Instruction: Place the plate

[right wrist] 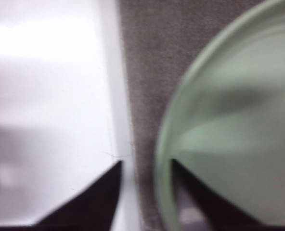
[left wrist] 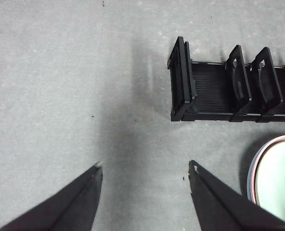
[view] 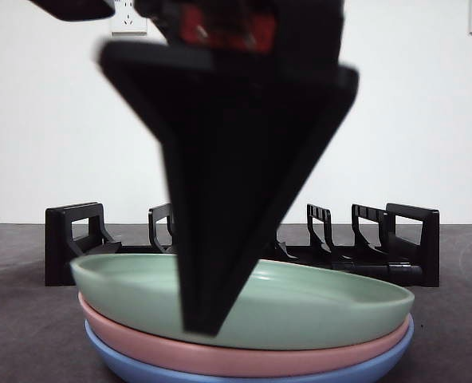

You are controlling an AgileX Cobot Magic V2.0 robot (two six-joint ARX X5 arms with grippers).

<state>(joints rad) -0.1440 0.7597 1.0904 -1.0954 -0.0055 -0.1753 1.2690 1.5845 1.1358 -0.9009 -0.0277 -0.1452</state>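
Note:
A green plate [view: 316,307] lies on top of a pink plate [view: 220,357] and a blue plate [view: 140,369], stacked at the table's front. My right gripper [view: 200,323] is opening to let go of the green plate's near rim. In the right wrist view its jaws [right wrist: 146,163] stand open astride the rim of the green plate [right wrist: 229,120], one jaw inside the plate and one outside. My left gripper [left wrist: 145,166] is open and empty above bare table, beside the end of the black dish rack [left wrist: 219,91].
The black dish rack [view: 403,239] with upright dividers stands behind the stack, across the table. The stack's edge shows in the left wrist view [left wrist: 277,183]. A white surface [right wrist: 51,120] borders the grey table mat next to the right gripper.

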